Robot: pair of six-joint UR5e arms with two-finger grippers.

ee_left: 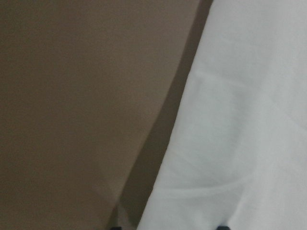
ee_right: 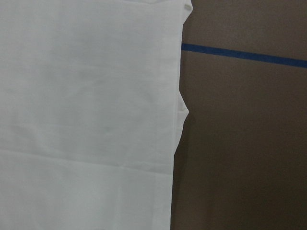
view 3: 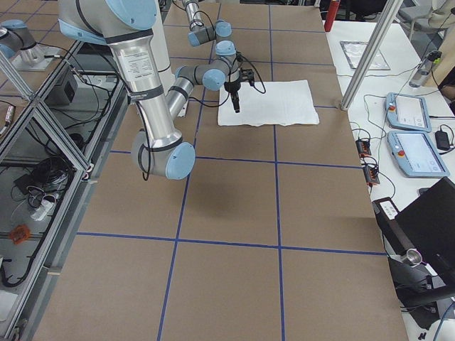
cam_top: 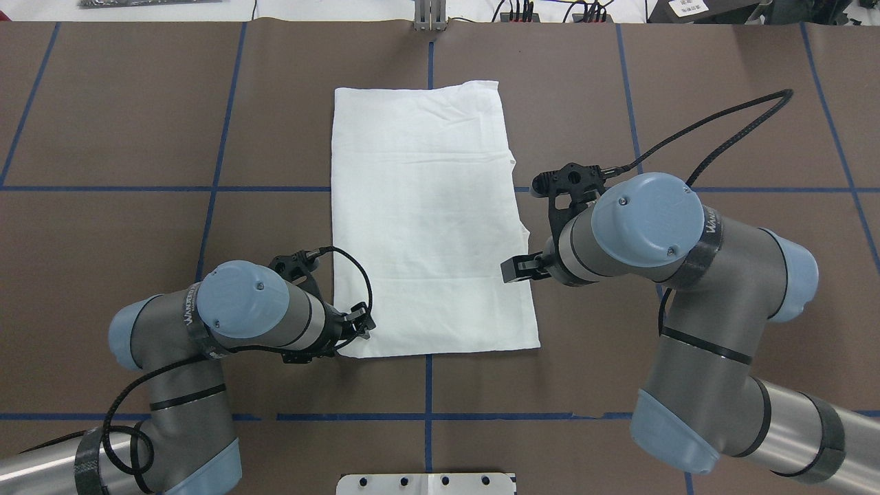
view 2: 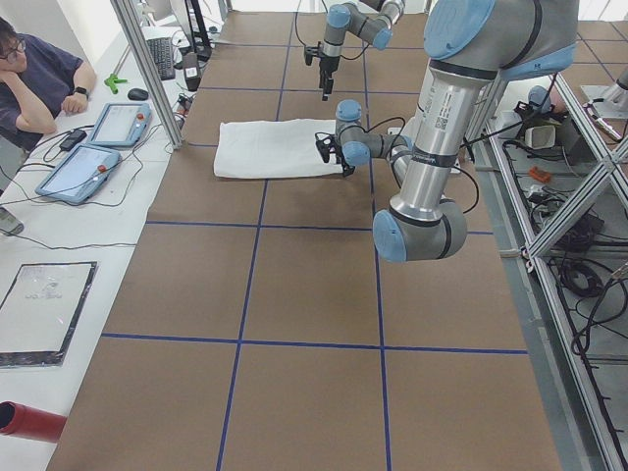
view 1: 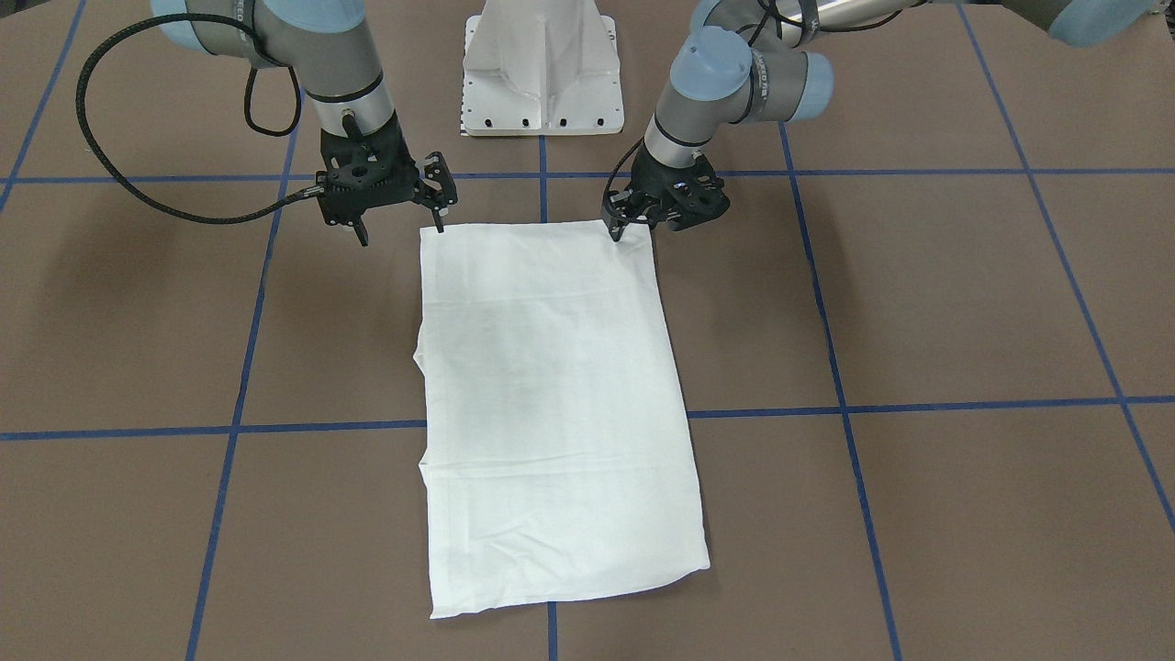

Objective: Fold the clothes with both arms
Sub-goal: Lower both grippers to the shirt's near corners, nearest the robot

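Brown table (view 1: 918, 303) bears T-shirt (view 1: 551, 386); left end effector (view 1: 647, 225), right end effector (view 1: 401, 233) gape empty

Shirt (view 1: 551, 404) plain white throughout. Table (view 1: 964, 294) brown, crossed by a grid of blue lines. Left arm (view 1: 734, 87) and right arm (view 1: 340, 64) silver-grey with light blue joint caps; pedestal (view 1: 542, 73) white.

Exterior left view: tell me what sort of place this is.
Probably a robotics lab workcell. The left arm and right arm stand at a brown table gridded with blue tape. Teach pendants lie on a side bench beside a seated person.
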